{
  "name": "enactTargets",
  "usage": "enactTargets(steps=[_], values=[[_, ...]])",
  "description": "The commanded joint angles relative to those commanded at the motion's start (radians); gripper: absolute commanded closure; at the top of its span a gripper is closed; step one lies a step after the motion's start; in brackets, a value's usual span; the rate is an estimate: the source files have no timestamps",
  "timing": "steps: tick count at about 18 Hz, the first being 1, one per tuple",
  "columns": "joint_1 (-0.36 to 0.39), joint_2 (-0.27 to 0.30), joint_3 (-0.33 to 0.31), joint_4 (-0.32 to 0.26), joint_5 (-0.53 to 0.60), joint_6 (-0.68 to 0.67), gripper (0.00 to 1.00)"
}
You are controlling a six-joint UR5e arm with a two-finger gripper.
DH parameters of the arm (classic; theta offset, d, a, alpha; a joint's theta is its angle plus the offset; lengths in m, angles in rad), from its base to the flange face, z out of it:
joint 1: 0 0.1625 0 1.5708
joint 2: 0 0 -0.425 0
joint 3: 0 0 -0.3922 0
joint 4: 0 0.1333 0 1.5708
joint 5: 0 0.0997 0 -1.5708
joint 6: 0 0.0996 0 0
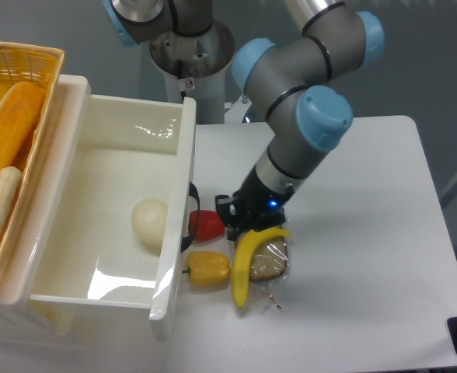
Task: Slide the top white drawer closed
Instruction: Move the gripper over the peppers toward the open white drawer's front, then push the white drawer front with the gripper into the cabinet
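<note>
The top white drawer point(104, 179) is pulled far out toward the table, its front panel point(176, 233) facing right with a curved black handle point(191, 216). A white round object point(149, 221) lies inside it. My gripper point(235, 219) hangs low over the table just right of the handle and the red pepper, above the upper end of the banana point(248, 260). Its fingers are nearly closed, and it is a short gap away from the drawer front.
A yellow pepper point(207, 268) and a bagged bread slice point(269, 260) lie in front of the drawer. A yellow wicker basket point(26, 70) with food sits on the cabinet at the left. The arm's base point(190, 54) stands behind the drawer.
</note>
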Motion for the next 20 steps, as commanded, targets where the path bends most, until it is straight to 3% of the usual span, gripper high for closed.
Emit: enactTargets(steps=[20], values=[[-0.06, 0.043, -0.008, -0.046, -0.025, -0.006, 0.86]])
